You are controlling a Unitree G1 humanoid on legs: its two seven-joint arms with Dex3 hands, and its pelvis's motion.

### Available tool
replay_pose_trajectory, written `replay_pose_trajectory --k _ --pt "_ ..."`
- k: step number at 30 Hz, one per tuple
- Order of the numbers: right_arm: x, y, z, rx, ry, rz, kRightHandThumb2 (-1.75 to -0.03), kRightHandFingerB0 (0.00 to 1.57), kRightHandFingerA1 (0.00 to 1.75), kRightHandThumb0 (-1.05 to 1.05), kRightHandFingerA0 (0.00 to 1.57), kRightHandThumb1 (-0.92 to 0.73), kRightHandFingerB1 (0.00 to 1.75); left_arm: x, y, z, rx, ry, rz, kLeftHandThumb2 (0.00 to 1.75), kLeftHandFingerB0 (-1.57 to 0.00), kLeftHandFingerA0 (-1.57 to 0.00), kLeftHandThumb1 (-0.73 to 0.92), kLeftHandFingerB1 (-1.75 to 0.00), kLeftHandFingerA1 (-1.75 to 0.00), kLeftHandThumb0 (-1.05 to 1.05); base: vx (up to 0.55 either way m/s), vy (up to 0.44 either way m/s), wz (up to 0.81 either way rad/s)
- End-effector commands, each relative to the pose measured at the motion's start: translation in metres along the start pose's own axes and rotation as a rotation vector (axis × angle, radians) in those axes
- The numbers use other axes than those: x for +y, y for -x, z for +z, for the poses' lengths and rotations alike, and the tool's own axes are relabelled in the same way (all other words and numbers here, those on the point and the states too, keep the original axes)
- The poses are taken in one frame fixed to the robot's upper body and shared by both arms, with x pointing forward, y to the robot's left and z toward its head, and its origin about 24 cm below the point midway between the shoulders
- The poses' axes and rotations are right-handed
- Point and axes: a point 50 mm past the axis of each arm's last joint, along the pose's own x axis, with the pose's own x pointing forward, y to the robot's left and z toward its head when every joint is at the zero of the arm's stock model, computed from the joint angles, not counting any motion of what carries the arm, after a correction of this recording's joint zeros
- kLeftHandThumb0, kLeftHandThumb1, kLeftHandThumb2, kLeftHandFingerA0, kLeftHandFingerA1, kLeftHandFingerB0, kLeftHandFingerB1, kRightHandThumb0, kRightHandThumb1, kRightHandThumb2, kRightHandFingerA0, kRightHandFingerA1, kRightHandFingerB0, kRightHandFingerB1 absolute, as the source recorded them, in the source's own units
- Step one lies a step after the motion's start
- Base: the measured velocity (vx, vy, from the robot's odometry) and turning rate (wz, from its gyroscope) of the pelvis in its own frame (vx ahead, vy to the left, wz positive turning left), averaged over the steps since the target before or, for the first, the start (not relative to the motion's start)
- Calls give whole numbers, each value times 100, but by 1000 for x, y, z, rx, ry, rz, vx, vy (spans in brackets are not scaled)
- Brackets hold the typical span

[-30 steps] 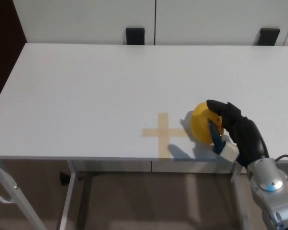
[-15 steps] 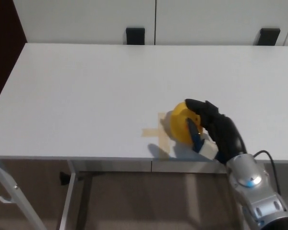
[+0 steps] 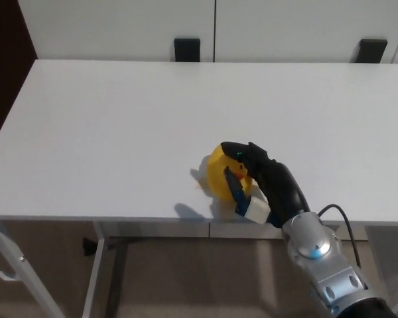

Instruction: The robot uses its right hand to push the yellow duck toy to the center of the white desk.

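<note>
Our right robot hand (image 3: 255, 179) presses the yellow duck toy (image 3: 222, 175), fingers curled against it, not gripping; it sits near the table's (image 3: 106, 119) middle, nearly done.

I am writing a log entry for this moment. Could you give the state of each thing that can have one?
yellow duck toy: on the desk, touched by the right hand
right hand: against the duck's right side
white desk: bears the duck
</note>
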Motion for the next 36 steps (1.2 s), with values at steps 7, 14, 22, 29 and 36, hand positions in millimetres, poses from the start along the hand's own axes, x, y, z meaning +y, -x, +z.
replay_pose_trajectory --k 7,14,22,29,36 --pt "5 10 -20 81 34 2 -126 0 17 -97 1 -84 8 0 1 -1 -40 -10 13 83 -86 -87 58 -87 -86 -14 0 0 0" --pt "-11 13 -14 18 180 -123 -87 0 0 -104 0 -92 0 0 2 -3 -36 6 9 82 -86 -86 58 -86 -84 -14 0 0 0" --pt "-21 21 24 -191 314 -241 -83 0 0 -105 0 -92 0 -1 3 -9 -14 -17 8 78 -88 -88 60 -85 -85 -15 0 0 1" --pt "-18 31 56 -353 295 -241 -84 0 0 -105 0 -92 0 -2 3 -11 -14 -14 4 83 -88 -86 59 -87 -84 -14 0 0 0" --pt "-85 93 80 -457 253 -320 -72 0 0 -99 0 -92 0 -2 3 -14 -3 6 -1 78 -86 -87 63 -85 -85 -17 0 0 0"
